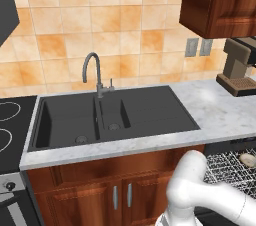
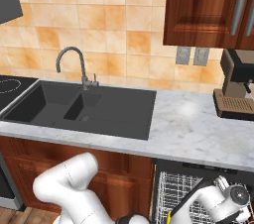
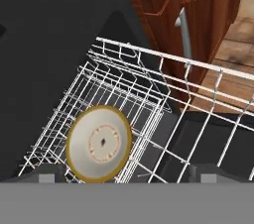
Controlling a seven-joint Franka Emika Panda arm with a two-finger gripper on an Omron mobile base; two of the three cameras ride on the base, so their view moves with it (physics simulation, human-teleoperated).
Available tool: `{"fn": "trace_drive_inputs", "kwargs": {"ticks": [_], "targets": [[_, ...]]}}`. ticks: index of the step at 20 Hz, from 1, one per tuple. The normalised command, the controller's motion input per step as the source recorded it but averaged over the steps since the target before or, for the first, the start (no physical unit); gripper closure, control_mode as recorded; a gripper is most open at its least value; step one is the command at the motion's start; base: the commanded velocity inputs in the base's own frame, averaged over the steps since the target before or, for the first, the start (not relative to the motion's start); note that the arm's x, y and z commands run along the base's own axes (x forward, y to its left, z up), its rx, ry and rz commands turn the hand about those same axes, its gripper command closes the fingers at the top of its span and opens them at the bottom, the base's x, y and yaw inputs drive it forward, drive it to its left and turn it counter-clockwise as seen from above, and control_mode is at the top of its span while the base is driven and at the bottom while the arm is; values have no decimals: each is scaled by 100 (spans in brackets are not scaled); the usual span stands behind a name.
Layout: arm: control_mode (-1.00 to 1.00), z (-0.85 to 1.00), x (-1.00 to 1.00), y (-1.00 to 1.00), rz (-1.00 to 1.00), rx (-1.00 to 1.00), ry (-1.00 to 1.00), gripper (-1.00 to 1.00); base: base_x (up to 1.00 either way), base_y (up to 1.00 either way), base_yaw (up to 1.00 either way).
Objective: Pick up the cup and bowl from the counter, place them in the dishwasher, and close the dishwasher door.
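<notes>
The bowl point(image 3: 99, 143) sits in the grey wire rack point(image 3: 163, 104) of the dishwasher point(image 2: 198, 193), lying on its side with its round face turned up toward the hand camera, brownish rim all around. It lies just ahead of the end effector point(image 3: 127, 174), a little toward one fingertip point(image 3: 47, 174), and nothing grips it: the two dark tips stand wide apart at the bottom of the hand view, clear of the bowl. From the left base camera the bowl point(image 1: 248, 159) shows as a pale disc among the rack wires at the far right edge. In the right base view the white arm point(image 2: 218, 200) reaches low over the pulled-out rack. Above it runs the marbled worktop point(image 2: 188, 129) with the dark double sink point(image 2: 89, 106) and tap point(image 2: 74, 64), and a coffee machine point(image 2: 235, 89) at the right.
</notes>
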Motion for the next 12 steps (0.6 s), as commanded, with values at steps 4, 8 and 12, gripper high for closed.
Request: {"fn": "trace_drive_inputs", "kwargs": {"ticks": [4, 8, 12], "targets": [[-100, 39, -5, 7, 10, 0, 0, -100, 0, 0, 0], [-100, 21, -5, 4, 11, 0, 0, -100, 0, 0, 0], [-100, 2, 0, 0, 9, 0, 0, -100, 0, 0, 0]]}}
